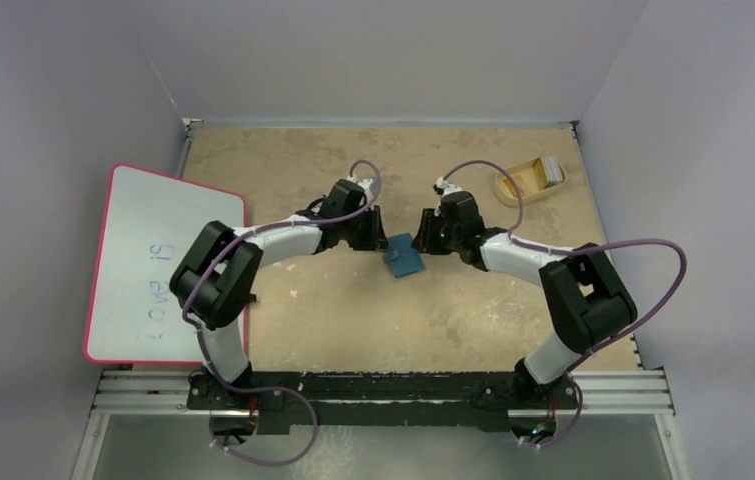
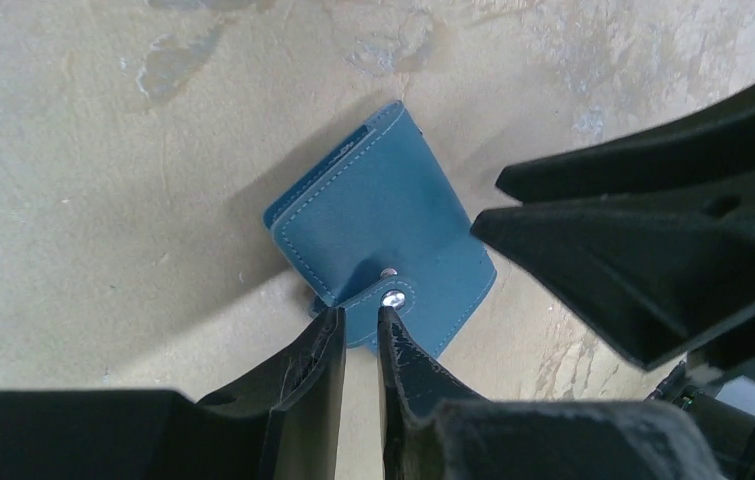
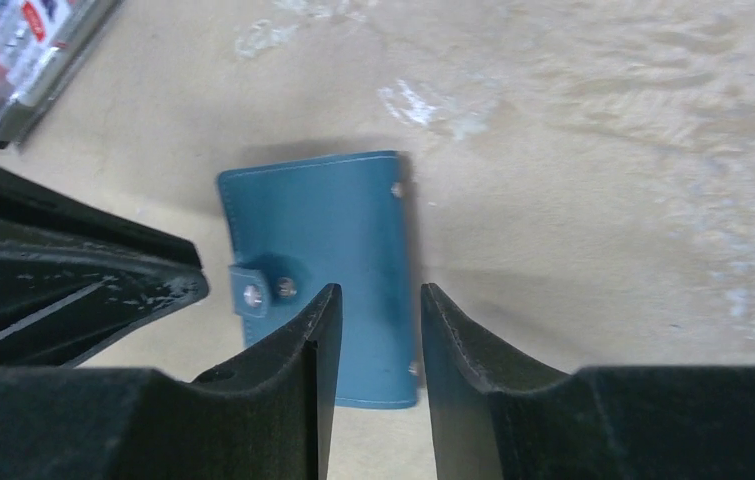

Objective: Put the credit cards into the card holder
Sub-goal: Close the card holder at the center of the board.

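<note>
Two hands: left hand (image 2: 358,325) and right hand (image 3: 373,300) face each other over mid-bench, with the card holder between them.
Card holder (image 2: 383,225): teal-blue, folded shut, lying flat on the bench (image 1: 353,320) at centre.
Long axis: from above it slants from far-left to near-right. In the right wrist view it runs along that hand's fingers.
Snap tab (image 2: 361,308): sits on the edge turned toward the left hand. Its snap lies just beside a stud on the cover, not over it, so the strap looks unfastened.
Fold edge: turned toward the right hand and marked by two small studs.
Left hand, state: narrow gap, fingertips at the tab's end, one tip beside the snap. No grip on the tab shows.
Right hand, state: moderately apart and holding nothing. It hovers over the fold side, and the cover shows through the gap.
Nearer hand: the left for the tab, the right for the fold. Both are close to the holder.
Credit cards (image 1: 525,178): orange-yellow and whitish, small in view, in the tan tray (image 1: 505,192) at far right. They are well apart from the holder, on the right arm's side.
Striped pack (image 3: 23,50): multicoloured and flat on the bench past the left hand, seen only from the right wrist.
Judgement, next move: the cover must be opened. Since the tab faces left, the left hand is placed to lift that edge while the right pins the fold.
Judgement, risk: the light holder may slide or pivot if only one side is pressed.
</note>
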{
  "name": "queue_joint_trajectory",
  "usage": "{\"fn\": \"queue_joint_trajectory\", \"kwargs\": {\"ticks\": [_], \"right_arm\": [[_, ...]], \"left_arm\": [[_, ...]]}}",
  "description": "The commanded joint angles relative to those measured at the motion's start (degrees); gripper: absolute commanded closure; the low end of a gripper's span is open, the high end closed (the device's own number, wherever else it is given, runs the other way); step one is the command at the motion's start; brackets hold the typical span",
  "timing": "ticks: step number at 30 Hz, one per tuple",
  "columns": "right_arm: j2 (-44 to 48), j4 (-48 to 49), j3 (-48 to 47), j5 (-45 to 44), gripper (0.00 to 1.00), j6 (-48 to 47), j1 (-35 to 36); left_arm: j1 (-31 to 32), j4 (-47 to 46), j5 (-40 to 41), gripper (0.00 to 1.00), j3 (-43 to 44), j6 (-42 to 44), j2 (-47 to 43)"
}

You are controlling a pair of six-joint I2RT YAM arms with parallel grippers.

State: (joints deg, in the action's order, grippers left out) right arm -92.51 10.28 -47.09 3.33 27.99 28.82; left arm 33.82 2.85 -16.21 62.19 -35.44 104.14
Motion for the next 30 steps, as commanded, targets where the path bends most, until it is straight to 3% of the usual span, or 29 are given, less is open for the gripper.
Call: {"fn": "queue_joint_trajectory", "kwargs": {"ticks": [1,16,30], "right_arm": [[-0.45,-2.62,-1.59,6.41,0.62,-4.44,-2.82],[-5.92,-1.96,-2.18,11.28,0.6,-8.34,-3.79],[-6.1,-1.56,-1.48,11.7,0.62,-8.23,-3.72]], "left_arm": [[1.25,-1.73,0.37,0.83,1.61,0.06,0.93],[3.15,1.62,4.01,0.91,4.7,1.18,3.26],[5.92,7.62,10.87,0.89,6.57,4.52,1.14]]}}
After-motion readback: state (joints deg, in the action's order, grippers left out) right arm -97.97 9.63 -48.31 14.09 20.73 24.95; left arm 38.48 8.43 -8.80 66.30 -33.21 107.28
